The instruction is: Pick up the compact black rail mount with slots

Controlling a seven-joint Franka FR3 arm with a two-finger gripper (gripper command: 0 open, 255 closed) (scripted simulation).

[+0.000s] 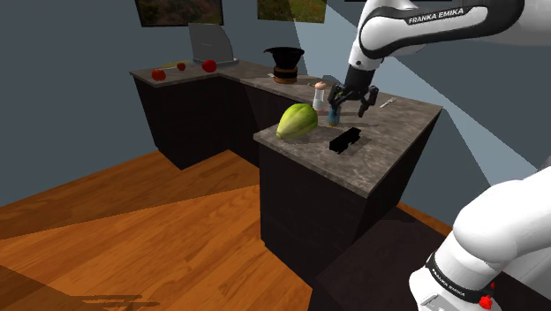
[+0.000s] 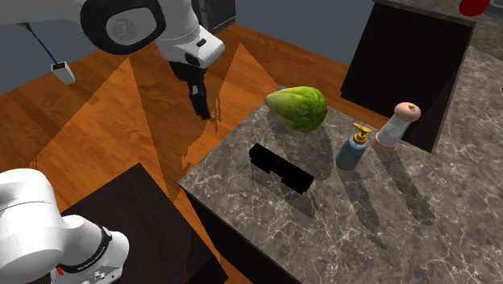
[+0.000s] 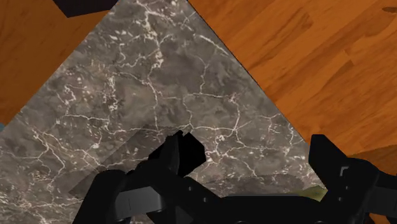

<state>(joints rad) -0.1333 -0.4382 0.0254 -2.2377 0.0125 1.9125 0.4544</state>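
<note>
Closest sits the arm's white base [image 1: 494, 256]. Beyond it, the black rail mount [image 1: 344, 139] lies flat on the bench [image 1: 388, 159], in from its near corner and clear of the green fruit [image 1: 297, 121]. Above hangs the gripper [image 1: 350, 110], jaws apart and empty. The mount is likely rigid and light (slim too), so pinch across its narrow width, mid-length.

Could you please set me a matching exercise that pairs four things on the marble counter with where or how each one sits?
Things:
1. compact black slotted rail mount
2. green rounded fruit
3. blue bottle with a yellow pump
4. white cylindrical shaker with a pinkish cap

Places:
A. stands upright right beside the shaker
B. furthest to the second exterior view's right
C. lies flat, apart from the other three
D. furthest to the shoulder view's left

Pairs: 1-C; 2-D; 3-A; 4-B.
</note>
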